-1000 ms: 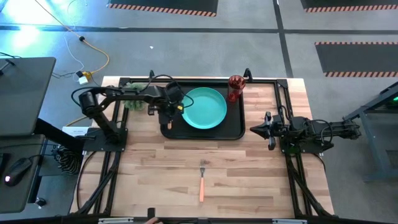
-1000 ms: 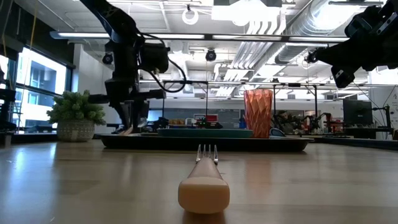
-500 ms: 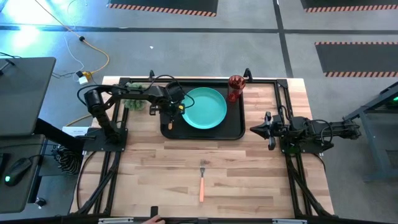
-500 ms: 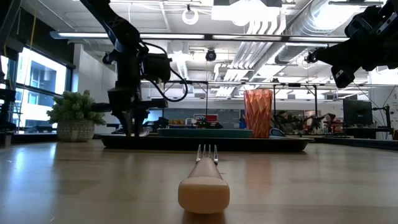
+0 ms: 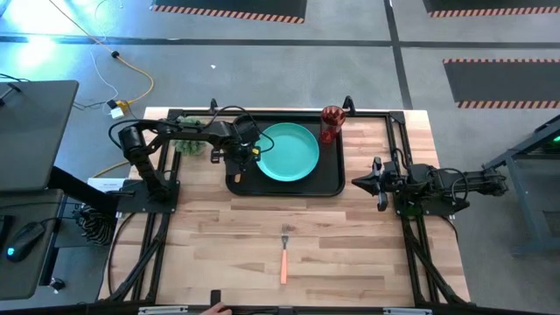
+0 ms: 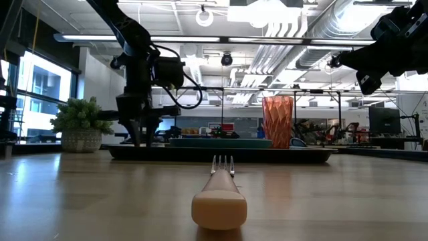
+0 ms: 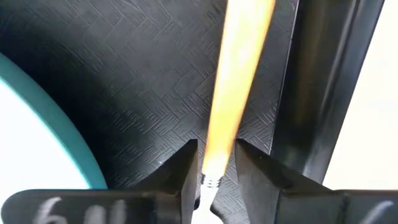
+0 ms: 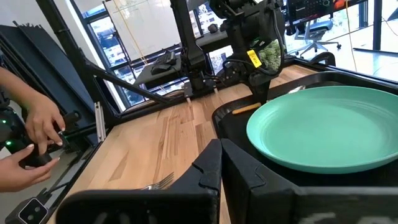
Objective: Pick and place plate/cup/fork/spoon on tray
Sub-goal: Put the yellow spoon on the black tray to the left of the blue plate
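The turquoise plate (image 5: 287, 150) lies in the black tray (image 5: 328, 185) at the table's far side. The dark-red cup (image 5: 332, 122) stands at the tray's far right corner. The fork (image 5: 283, 254) lies on the wood near the front edge, tines toward the tray. My left gripper (image 5: 234, 163) points down over the tray's left end, beside the plate, part open around the spoon's handle. The spoon's bowl shows past the gripper. My right gripper (image 5: 378, 184) is shut and empty, raised to the right of the tray. My left gripper has the spoon's orange-tan handle loose between its two fingers, at the end where the handle meets the metal neck (image 7: 214, 167). The fingers come from above, pointing down, across the handle. The handle (image 8: 245, 107) lies low on the tray floor beside the plate.
A small potted plant (image 5: 188, 144) stands just left of the tray. Black frame bars run along the table's left, right and far edges. A person's hands (image 8: 37, 137) hold a device beyond the table. Bare wood lies between the tray and the fork.
My left gripper has gone down with the spoon to the tray floor at the tray's left end, then kept still for the last half second. Plate, cup and fork have stayed where they were.
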{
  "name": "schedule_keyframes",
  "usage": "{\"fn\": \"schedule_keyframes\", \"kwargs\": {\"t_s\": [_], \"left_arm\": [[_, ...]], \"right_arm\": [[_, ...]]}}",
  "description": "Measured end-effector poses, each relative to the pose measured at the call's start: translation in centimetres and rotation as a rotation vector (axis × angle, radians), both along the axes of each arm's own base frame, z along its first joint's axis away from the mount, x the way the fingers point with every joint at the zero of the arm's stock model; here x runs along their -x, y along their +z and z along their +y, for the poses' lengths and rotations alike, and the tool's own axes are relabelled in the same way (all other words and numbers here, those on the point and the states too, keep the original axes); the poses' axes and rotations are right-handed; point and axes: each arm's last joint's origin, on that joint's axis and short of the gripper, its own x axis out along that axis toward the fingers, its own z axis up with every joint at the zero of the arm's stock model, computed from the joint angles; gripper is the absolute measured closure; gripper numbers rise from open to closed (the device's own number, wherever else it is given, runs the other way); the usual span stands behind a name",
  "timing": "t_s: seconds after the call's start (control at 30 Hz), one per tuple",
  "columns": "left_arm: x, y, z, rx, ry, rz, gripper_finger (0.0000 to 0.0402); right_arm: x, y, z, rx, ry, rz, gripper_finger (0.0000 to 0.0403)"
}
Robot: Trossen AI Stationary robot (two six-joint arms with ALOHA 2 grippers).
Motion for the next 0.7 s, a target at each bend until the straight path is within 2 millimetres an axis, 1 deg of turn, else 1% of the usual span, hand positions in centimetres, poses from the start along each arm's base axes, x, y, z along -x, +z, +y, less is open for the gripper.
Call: {"fn": "schedule_keyframes", "kwargs": {"t_s": [0.13, 0.7], "left_arm": [[0.0, 0.0, 0.0, 0.002, 0.014, -0.001, 0.0295], [-0.05, 0.0, -0.16, 0.03, 0.033, -0.012, 0.0293]], "right_arm": [[0.0, 0.0, 0.0, 0.0, 0.0, 0.0, 0.0403], [0.0, 0.01, 0.0, 0.0, 0.0, 0.0, 0.0403]]}}
